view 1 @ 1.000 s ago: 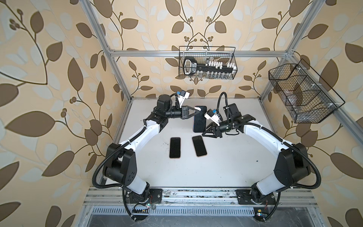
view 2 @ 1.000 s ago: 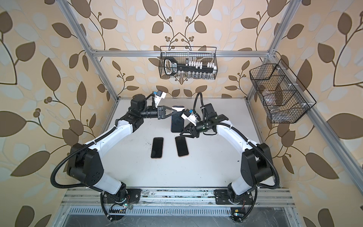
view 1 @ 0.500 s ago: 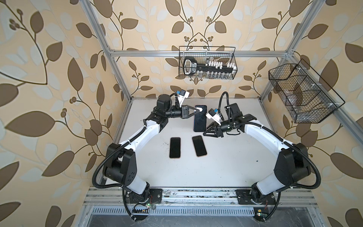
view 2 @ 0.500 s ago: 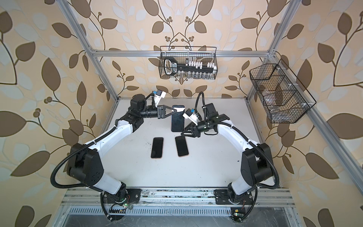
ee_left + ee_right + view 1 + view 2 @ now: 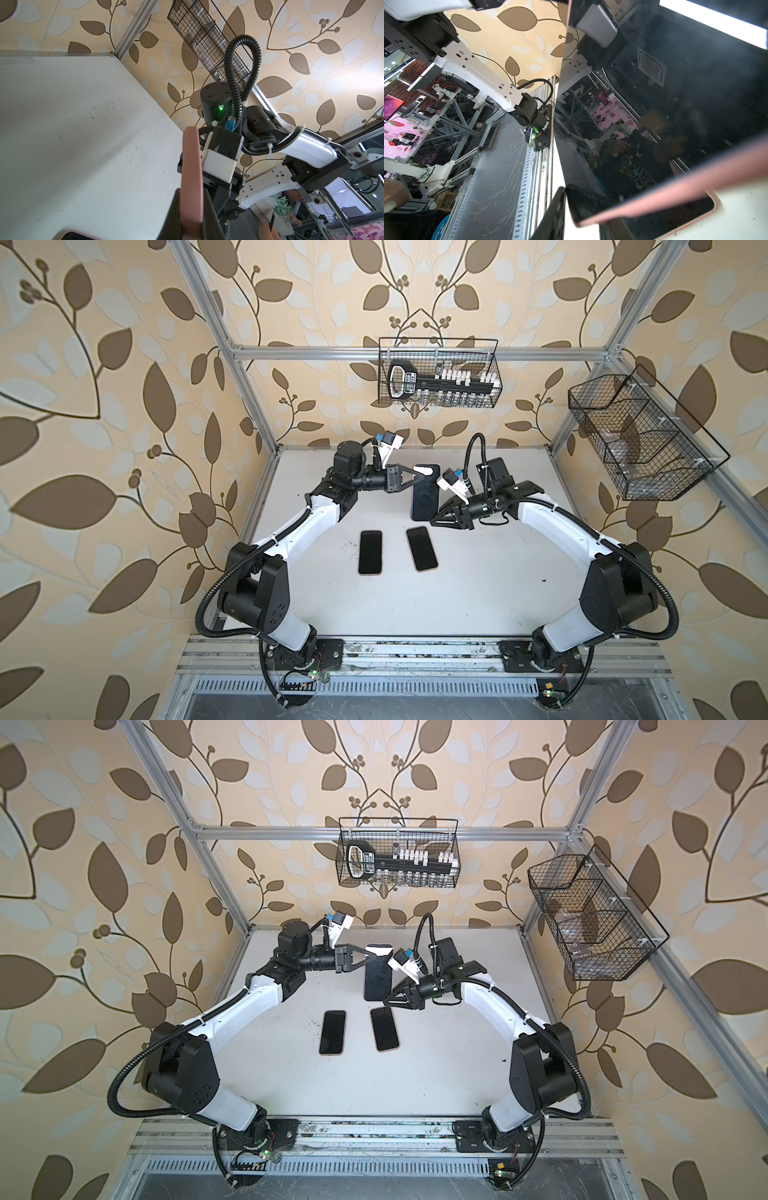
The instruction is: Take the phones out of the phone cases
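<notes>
Phone: we see the phone [image 5: 424, 497] lifted off the table [image 5: 498, 572], toward 12 o'clock from the table's middle, with its dark screen facing the camera in both top views.
Case: the pink phone case [image 5: 191, 176] is on it. In the right wrist view the rim [image 5: 675, 187] borders the glass.
Left arm: the left gripper [image 5: 417, 481] reaches in from 9 o'clock and is clamped on the case's long edge near its far end. In the left wrist view the pink edge is pinched between the dark fingers [image 5: 172, 216].
Right arm: the right gripper [image 5: 434, 520] sits at the phone's 5 o'clock corner. One finger [image 5: 554, 214] lies just beside the screen edge and the other is partly hidden — the gripper stands part open and does not grip.
Spares: two more phones lie flat at 6 o'clock of the held one, side by side but apart — the left spare [image 5: 370, 552] and the right spare [image 5: 422, 548].
Walls: a back basket [image 5: 438, 373] hangs at 12 o'clock and a side basket [image 5: 640, 439] at 2 o'clock.
</notes>
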{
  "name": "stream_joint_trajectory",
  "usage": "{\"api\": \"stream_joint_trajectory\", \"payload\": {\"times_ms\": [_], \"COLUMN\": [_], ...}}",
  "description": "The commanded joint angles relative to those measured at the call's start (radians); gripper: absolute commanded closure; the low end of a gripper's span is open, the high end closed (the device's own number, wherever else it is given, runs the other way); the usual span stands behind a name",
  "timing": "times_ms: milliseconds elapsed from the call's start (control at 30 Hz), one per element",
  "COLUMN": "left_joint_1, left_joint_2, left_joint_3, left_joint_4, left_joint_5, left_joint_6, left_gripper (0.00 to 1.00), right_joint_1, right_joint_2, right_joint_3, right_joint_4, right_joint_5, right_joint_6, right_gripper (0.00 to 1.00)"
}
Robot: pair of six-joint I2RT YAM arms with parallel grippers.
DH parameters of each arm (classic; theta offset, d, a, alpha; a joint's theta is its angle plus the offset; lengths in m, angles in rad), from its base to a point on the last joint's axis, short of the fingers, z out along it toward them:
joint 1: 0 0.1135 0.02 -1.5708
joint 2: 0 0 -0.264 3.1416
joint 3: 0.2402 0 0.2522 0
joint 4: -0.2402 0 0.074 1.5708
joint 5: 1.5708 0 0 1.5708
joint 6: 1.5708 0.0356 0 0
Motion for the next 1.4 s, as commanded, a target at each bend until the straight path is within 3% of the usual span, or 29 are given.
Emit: {"api": "stream_joint_trajectory", "payload": {"times_ms": [0,233,567,1367], "left_joint_1": [-0.007,-0.007,-0.007,-0.007], "left_joint_2": [-0.024,-0.021,-0.012,-0.023], "left_joint_3": [0.005,0.015,0.026,-0.003], "left_joint_4": [0.092,0.091,0.097,0.155], "left_joint_5": [0.030,0.024,0.022,0.024], "left_joint_6": [-0.022,-0.025,-0.033,-0.085], "left_gripper": [1.00,1.00,1.00,1.00], "right_joint_1": [-0.006,-0.008,-0.013,-0.023], "right_joint_2": [0.014,0.018,0.022,0.014], "right_joint_3": [0.007,0.002,-0.026,-0.031], "right_joint_4": [-0.005,-0.016,-0.020,-0.006], "right_joint_5": [-0.038,-0.034,-0.038,-0.073], "right_joint_6": [-0.029,-0.032,-0.038,-0.040], "right_gripper": [0.73,0.69,0.71,0.91]}}
